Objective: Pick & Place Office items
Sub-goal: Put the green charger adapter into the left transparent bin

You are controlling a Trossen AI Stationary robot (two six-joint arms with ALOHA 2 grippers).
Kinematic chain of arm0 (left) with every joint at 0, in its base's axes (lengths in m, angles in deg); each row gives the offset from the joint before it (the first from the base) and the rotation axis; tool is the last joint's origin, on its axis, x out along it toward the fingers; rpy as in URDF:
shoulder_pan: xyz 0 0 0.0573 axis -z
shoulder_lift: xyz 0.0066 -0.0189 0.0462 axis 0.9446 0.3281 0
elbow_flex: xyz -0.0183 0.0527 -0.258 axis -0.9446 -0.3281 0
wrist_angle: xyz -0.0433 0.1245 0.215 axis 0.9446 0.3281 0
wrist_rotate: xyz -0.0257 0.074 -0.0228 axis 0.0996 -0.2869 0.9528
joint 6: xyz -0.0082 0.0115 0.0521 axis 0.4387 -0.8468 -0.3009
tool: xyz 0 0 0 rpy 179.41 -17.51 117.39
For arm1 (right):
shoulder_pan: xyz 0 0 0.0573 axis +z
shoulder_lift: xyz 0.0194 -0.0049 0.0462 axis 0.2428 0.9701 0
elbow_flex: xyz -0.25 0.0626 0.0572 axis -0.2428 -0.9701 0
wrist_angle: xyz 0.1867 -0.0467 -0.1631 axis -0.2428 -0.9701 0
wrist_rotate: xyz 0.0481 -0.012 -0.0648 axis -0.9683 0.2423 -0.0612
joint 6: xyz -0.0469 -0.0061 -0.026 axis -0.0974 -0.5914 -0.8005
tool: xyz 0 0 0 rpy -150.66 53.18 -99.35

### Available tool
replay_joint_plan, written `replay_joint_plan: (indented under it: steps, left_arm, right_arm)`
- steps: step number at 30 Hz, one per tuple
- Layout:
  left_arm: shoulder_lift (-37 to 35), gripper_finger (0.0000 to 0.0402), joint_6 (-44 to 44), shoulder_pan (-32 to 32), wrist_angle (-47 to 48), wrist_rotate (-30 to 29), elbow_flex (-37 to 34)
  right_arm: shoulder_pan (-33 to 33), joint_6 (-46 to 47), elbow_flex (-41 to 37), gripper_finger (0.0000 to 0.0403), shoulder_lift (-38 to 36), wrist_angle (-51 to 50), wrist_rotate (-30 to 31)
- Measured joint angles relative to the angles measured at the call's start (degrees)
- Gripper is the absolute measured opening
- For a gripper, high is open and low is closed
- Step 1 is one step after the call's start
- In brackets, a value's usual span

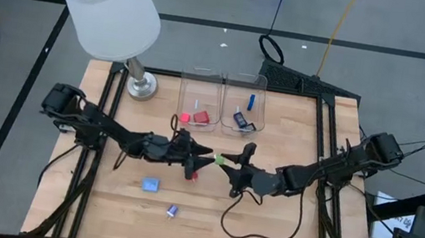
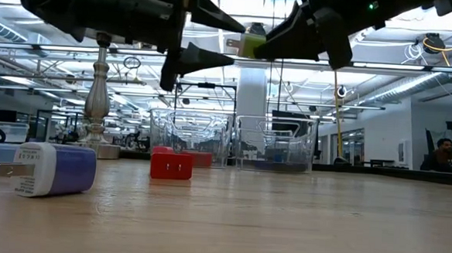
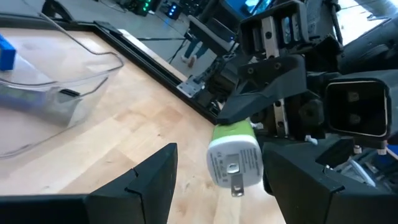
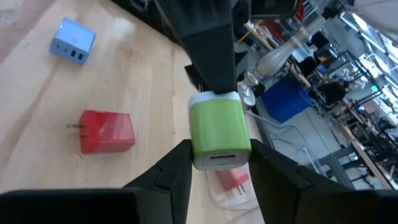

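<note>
A green charger (image 1: pixel 220 159) with a white pronged end hangs above the table's middle, between my two grippers. My right gripper (image 1: pixel 228 160) comes from the table's right and is shut on it. My left gripper (image 1: pixel 208 159) comes from the left and stands open, one finger (image 3: pixel 152 183) on each side of the pronged end (image 3: pixel 235 163). On the table lie a red charger (image 4: pixel 106 130), a light blue one (image 1: pixel 150 184) and a dark blue and white one (image 1: pixel 172 210). My right gripper pinches the green charger's two sides (image 4: pixel 198 144) between its two fingers, at the end away from the prongs. The fingers come about level from the table's right. The charger is lifted clear, prongs toward my left gripper. Whether my left gripper's fingers touch the charger, I cannot tell.
Two clear bins stand at the far middle: the left bin (image 1: pixel 201 92) holds red pieces, the right bin (image 1: pixel 261 88) blue ones. A lamp with a white shade (image 1: pixel 107 2) stands at the far left on its metal base (image 1: pixel 141 85). A black cable (image 1: pixel 259 227) loops on the near right.
</note>
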State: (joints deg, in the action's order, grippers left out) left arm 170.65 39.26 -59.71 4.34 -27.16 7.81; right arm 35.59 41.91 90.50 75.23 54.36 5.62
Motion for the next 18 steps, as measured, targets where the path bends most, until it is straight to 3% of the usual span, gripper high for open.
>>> replay_joint_plan:
  steps: [18]
  left_arm:
    - [2.9, 0.0239, 0.72, -0.09, 1.26, 3.98, 4.57]
  right_arm:
    - [-0.04, -0.54, 0.0, 0.013, 0.0, 0.82, 0.0]
